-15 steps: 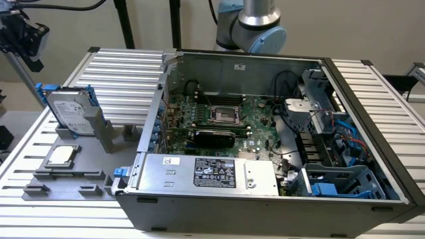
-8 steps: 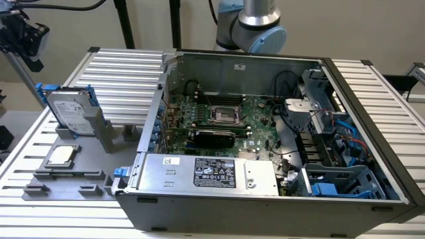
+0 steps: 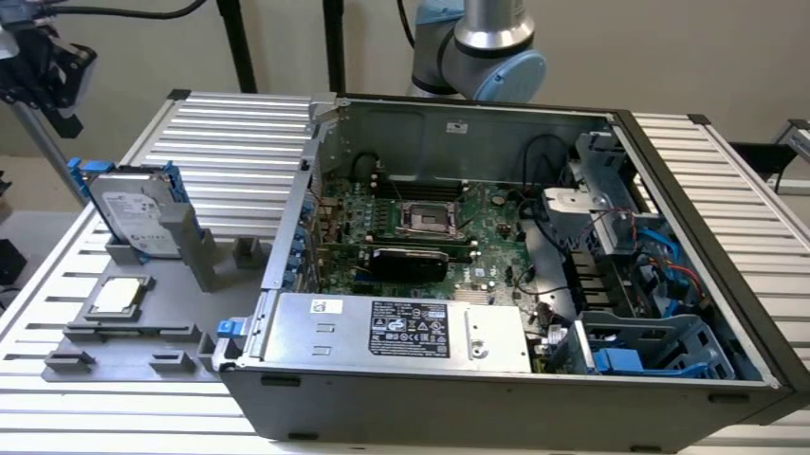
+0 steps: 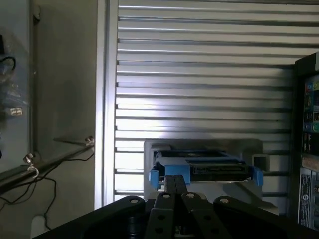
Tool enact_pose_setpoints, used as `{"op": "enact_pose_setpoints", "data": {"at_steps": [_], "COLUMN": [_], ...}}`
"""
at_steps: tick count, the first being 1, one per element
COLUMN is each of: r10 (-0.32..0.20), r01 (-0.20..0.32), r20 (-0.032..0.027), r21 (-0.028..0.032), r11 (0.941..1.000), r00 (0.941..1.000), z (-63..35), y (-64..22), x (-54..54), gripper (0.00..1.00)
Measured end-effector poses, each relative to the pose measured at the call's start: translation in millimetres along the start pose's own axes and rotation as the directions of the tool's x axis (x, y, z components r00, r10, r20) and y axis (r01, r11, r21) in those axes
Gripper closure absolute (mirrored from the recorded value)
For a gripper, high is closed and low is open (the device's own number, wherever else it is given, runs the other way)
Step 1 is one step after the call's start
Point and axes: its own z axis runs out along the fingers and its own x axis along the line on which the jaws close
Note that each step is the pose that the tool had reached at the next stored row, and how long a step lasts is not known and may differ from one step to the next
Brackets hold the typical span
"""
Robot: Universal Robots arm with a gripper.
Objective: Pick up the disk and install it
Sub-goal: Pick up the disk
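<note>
The disk (image 3: 131,213) is a silver-grey drive with a white label and blue side rails. It stands on edge in a grey holder (image 3: 190,248) at the exterior view's left, beside the open computer case (image 3: 506,398). My gripper (image 3: 60,112) hangs high above and to the left of it, touching nothing. In the wrist view the two fingers (image 4: 169,185) are pressed together with nothing between them. The disk (image 4: 204,167) appears beyond them, edge-on in its holder.
A square silver CPU chip (image 3: 117,296) lies on the grey fixture plate (image 3: 127,365) in front of the disk. Inside the case are the motherboard (image 3: 418,223), a silver power supply (image 3: 393,327) and blue drive bays (image 3: 646,351). Everything rests on a slatted aluminium table (image 3: 241,133).
</note>
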Motion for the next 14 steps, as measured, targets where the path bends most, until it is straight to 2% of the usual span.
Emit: {"op": "enact_pose_setpoints", "data": {"at_steps": [3,7,11,14], "r10": [-0.054,-0.127,-0.199,-0.252], "r01": [0.054,0.127,0.199,0.252], "r20": [-0.0026,-0.0060,-0.0092,-0.0116], "r21": [-0.0011,-0.0028,-0.0047,-0.0063], "r11": [0.9985,0.9920,0.9800,0.9677], "r00": [0.9985,0.9919,0.9800,0.9677], "z": [1.2,2.8,4.2,5.1], "y": [-0.1,-0.2,-0.2,-0.3], "x": [0.0,0.0,0.1,0.1], "gripper": [0.89,0.89,0.89,0.89]}}
